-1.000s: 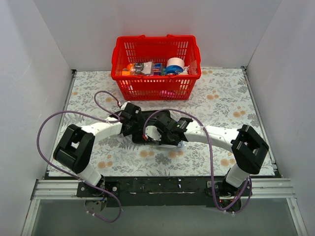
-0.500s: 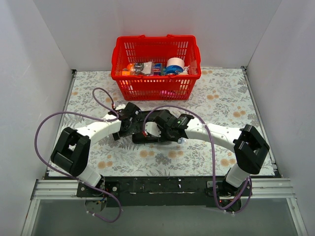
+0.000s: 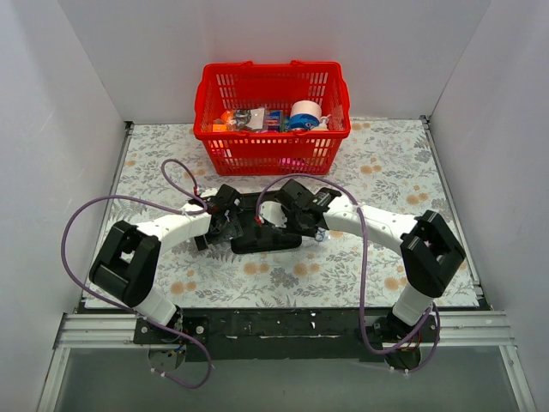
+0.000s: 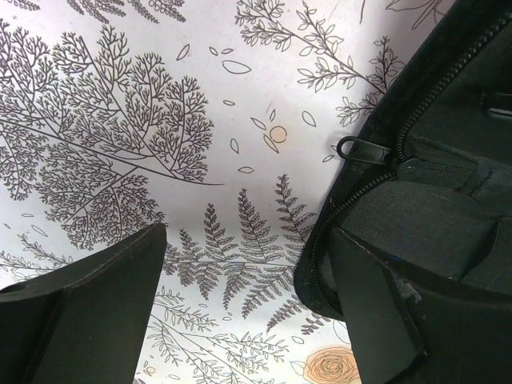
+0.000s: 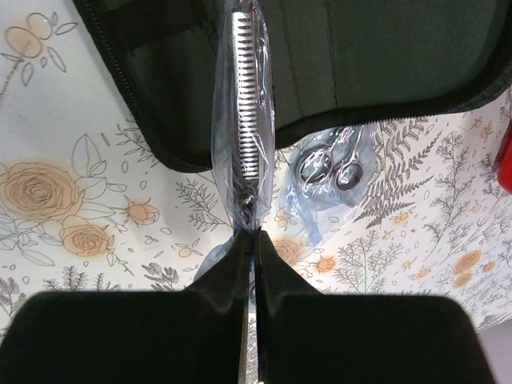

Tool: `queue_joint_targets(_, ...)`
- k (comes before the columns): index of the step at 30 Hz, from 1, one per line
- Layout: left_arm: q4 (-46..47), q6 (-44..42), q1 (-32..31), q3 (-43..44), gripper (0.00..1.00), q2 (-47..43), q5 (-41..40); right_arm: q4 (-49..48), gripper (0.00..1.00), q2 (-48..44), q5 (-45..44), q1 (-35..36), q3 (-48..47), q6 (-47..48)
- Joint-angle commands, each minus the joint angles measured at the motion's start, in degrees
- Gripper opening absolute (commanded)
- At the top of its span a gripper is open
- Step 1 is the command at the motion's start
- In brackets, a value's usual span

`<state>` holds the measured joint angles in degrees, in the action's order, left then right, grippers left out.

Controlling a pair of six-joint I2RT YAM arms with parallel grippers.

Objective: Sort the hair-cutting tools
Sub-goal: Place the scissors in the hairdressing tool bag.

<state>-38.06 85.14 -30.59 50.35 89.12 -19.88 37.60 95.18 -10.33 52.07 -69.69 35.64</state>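
Right gripper point(image 5: 250, 240): we see its two black fingers pinched together on the handle end of the toothed scissors point(image 5: 244, 120), through their clear sleeve point(image 5: 224, 160).
Left gripper point(image 4: 248, 244): jaws spread wide with nothing between them. One finger is over the bare table point(image 4: 120, 120), the other over the rim of the black zip pouch point(image 4: 448, 184).
Hard to see: crumpled film at the fingertips hides the held pair's finger loops. In the top view the arms cover much of the pouch, and we cannot pick out either pair there.
Toothed scissors: slim silver blade with a comb-like row of teeth, reaching from the gripper across the pouch's open edge, near the table's middle.
Second scissors point(image 5: 328, 166): on the table just beside the pouch's zip, in a bluish clear wrapper, two rounded loops showing.
Materials: matte black fabric pouch with a small metal zip pull point(image 4: 356, 150). The table has a floral-printed cover. At its far edge stands a red plastic basket point(image 3: 257, 150) with lattice walls.
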Motion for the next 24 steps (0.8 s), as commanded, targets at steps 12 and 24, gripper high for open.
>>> queue_joint_targets(12, 1.94, 0.99, 0.09, -2.62, 0.82, 1.41, 3.27, 3.44, 0.01, 2.82, 0.66, -1.45, -1.32, 3.03)
queue_joint_targets(24, 2.12, 0.64, 0.0, -2.45, 0.82, 0.53, 4.67, 5.37, 0.01, 4.93, -1.1, -1.62, -0.97, 4.44)
